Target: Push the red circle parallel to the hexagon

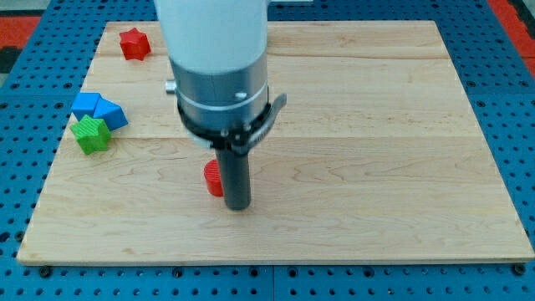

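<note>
A red circle block lies on the wooden board, left of centre and towards the view's bottom, partly hidden behind my rod. My tip rests on the board just right of and slightly below the red circle, touching or nearly touching it. No hexagon block shows; the arm's white and grey body hides part of the board's top middle.
A red star block sits at the board's top left. Two blue blocks and a green star block cluster at the left edge. The wooden board lies on a blue pegboard surface.
</note>
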